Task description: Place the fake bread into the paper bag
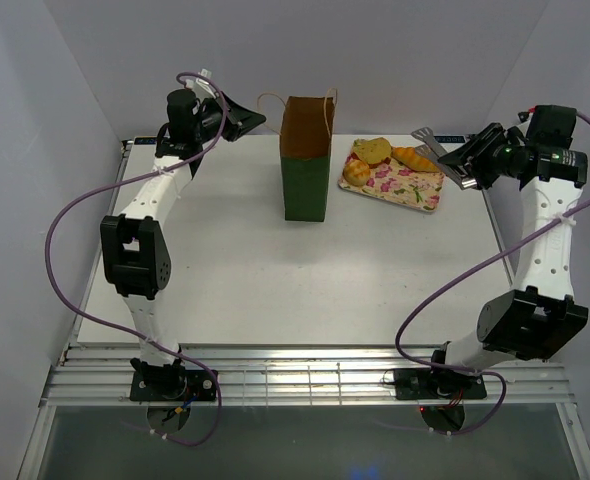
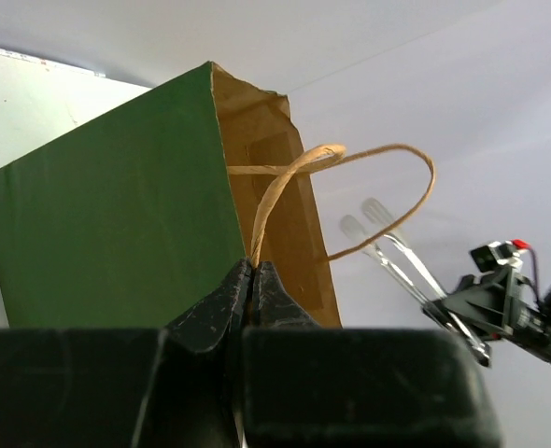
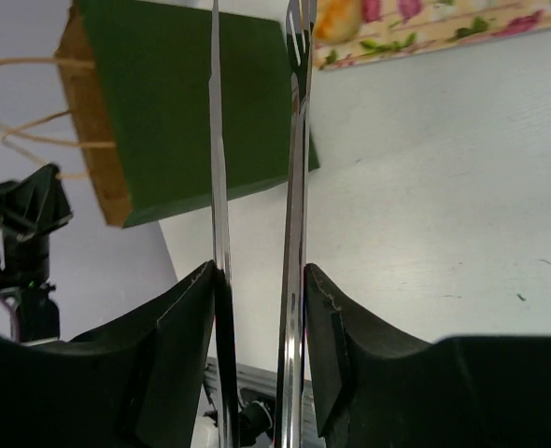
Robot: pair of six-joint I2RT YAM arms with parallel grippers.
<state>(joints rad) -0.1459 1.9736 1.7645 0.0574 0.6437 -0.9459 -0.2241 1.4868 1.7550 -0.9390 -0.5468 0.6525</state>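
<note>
The paper bag [image 1: 307, 180], dark green outside and brown inside, stands upright at the table's back middle. My left gripper [image 1: 255, 118] is shut on its left loop handle [image 2: 285, 187], pinched between the jaws [image 2: 254, 266]. The fake bread lies on a floral tray [image 1: 415, 192] right of the bag: a bun [image 1: 372, 150], a long orange-brown piece [image 1: 415, 158] and another bun [image 1: 357, 172]. My right gripper [image 1: 465, 160] is part open around metal tongs [image 1: 433, 148], whose two arms [image 3: 294, 140] stand apart and point toward the tray [image 3: 416, 28] and bag [image 3: 191, 112].
White walls enclose the table at the back and both sides. The tray sits near the back right corner. The bag's second handle [image 1: 330, 97] stands up at its far rim. A purple cable loops beside each arm.
</note>
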